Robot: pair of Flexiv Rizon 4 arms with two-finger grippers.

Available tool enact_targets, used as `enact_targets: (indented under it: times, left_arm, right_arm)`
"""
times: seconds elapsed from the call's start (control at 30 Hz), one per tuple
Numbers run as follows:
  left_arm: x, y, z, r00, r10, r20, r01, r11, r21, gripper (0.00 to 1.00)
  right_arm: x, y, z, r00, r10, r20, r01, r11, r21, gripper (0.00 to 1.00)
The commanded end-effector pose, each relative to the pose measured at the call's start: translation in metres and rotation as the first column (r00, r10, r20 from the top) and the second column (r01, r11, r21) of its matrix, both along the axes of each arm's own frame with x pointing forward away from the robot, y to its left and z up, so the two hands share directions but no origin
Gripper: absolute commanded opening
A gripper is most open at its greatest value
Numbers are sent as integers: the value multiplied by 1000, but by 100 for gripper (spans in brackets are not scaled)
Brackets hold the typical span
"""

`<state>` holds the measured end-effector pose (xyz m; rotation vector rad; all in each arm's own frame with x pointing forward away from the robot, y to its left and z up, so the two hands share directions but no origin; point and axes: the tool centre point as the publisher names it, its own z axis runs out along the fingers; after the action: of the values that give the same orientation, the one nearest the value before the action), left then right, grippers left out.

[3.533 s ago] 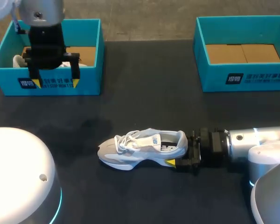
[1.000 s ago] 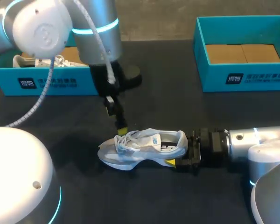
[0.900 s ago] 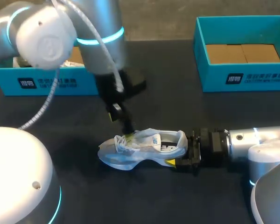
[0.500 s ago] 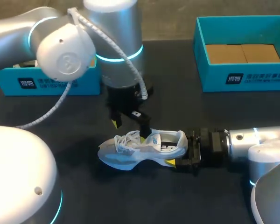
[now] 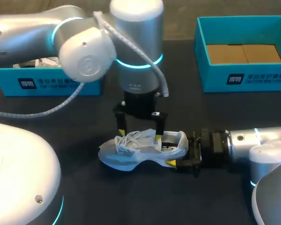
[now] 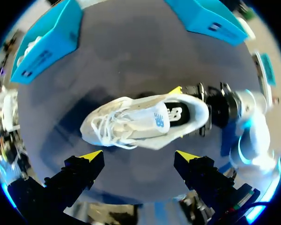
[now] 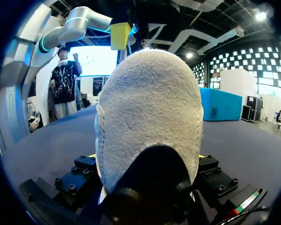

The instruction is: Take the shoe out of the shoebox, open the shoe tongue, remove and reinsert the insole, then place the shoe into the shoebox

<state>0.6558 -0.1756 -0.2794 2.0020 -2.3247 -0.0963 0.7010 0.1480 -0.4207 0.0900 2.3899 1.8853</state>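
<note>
A white sneaker [image 5: 139, 150] lies on its sole on the black table, toe pointing left. My right gripper [image 5: 181, 152] is shut on its heel, one yellow tip showing at the near side; the right wrist view has the suede heel [image 7: 150, 112] filling the gap between its fingers. My left gripper [image 5: 139, 135] hangs open straight above the laces and tongue, one yellow tip on either side of them. From the left wrist view the sneaker [image 6: 140, 123] lies ahead of that open gripper [image 6: 139, 156], and nothing is between the fingers.
A teal shoebox [image 5: 47, 84] at the back left holds another white shoe [image 5: 44, 62], partly hidden by my left arm. A second teal shoebox [image 5: 253, 77] with a bare cardboard floor stands at the back right. Dark tabletop [image 5: 145, 197] lies in front of the sneaker.
My left arm swung from the left shoebox to above the sneaker and turned its wrist, so its open fingers now straddle the laces. The right arm and sneaker stayed still.
</note>
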Motion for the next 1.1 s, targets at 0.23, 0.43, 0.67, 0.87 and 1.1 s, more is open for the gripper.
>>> enact_targets:
  times: [0.23,0.43,0.67,0.87,1.1]
  left_arm:
    - [9,-37,-20,590,784,191,-794,521,313,100]
    - [19,-45,-32,620,758,201,-770,541,339,100]
    - [24,-45,-48,667,715,212,-731,571,374,100]
    - [17,-50,-60,685,684,252,-718,576,390,100]
    - [19,-55,-72,673,674,303,-728,532,433,100]
  right_arm:
    - [-1,1,1,1000,-3,0,3,1000,-3,0]
    - [-1,1,1,1000,-3,0,3,1000,-3,0]
    - [-1,1,1,1000,-3,0,3,1000,-3,0]
    - [-1,1,1,1000,-3,0,3,1000,-3,0]
    - [-1,1,1,1000,-3,0,3,1000,-3,0]
